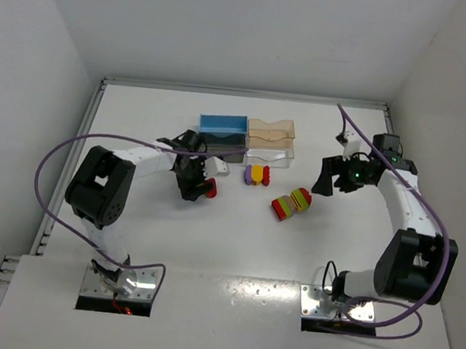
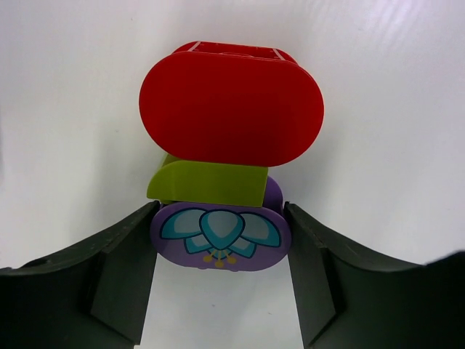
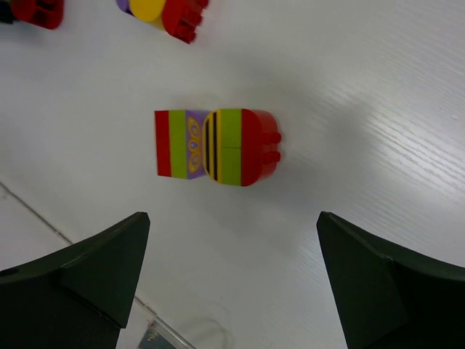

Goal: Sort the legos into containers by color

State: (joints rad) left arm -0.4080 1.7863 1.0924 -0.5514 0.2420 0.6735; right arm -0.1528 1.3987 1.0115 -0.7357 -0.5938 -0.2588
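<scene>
My left gripper (image 1: 192, 184) is shut on a lego clump (image 1: 207, 189) just left of centre, in front of the bins. In the left wrist view the dark fingers (image 2: 123, 269) press both sides of its purple flower-printed brick (image 2: 220, 236), with a lime green brick (image 2: 211, 182) and a red oval brick (image 2: 231, 109) stacked beyond. My right gripper (image 1: 328, 184) is open and empty (image 3: 232, 262), to the right of a striped red, green, purple and yellow clump (image 1: 291, 203) (image 3: 216, 145). A purple, yellow and red clump (image 1: 257, 174) (image 3: 163, 11) lies by the clear bin.
The four joined bins stand at the back centre: blue (image 1: 223, 124), dark grey (image 1: 229, 151), peach (image 1: 272, 130) and clear (image 1: 270, 153). White walls close in the table at the back and both sides. A purple cable loops from each arm.
</scene>
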